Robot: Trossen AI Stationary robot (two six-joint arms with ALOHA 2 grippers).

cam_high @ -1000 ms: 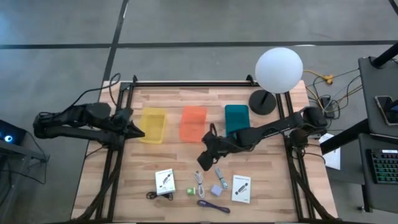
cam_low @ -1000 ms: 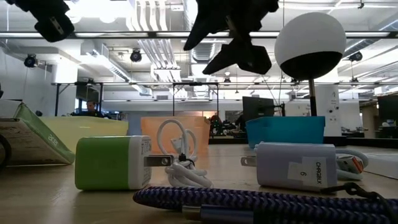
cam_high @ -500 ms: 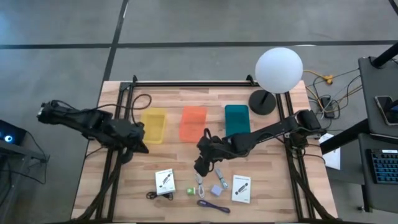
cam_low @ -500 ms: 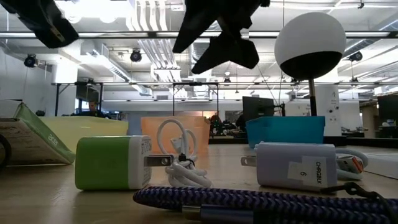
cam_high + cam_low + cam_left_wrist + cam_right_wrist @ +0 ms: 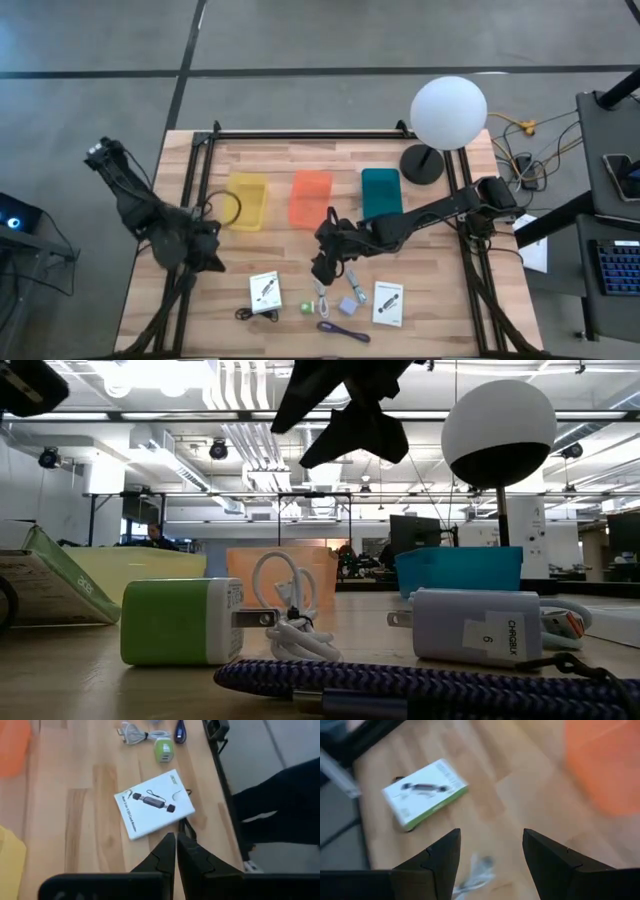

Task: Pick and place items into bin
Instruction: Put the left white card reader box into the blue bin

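Observation:
The items lie near the table's near edge. A white card (image 5: 264, 291) and a black cord (image 5: 245, 313) are on the left. Beside them are a green block (image 5: 306, 304), a white cord (image 5: 321, 290), a lavender cube (image 5: 348, 305), a grey cord (image 5: 354, 278), a purple cord (image 5: 340, 331) and a second white card (image 5: 387, 302). My right gripper (image 5: 325, 262) hovers open above the white cord (image 5: 477, 872). My left gripper (image 5: 205, 255) is shut and hangs in the air left of the first card (image 5: 154, 810).
Three bins stand in a row mid-table: yellow (image 5: 246, 200), orange (image 5: 310, 198) and teal (image 5: 381, 192). A white globe lamp (image 5: 449, 112) stands at the far right corner. Bare wood lies between the bins and the items.
My left arm has swung from beside the yellow bin toward the near edge, and its gripper now hangs left of the first white card. My right gripper has moved a little toward the near edge, closer to the white cord. No item has moved.

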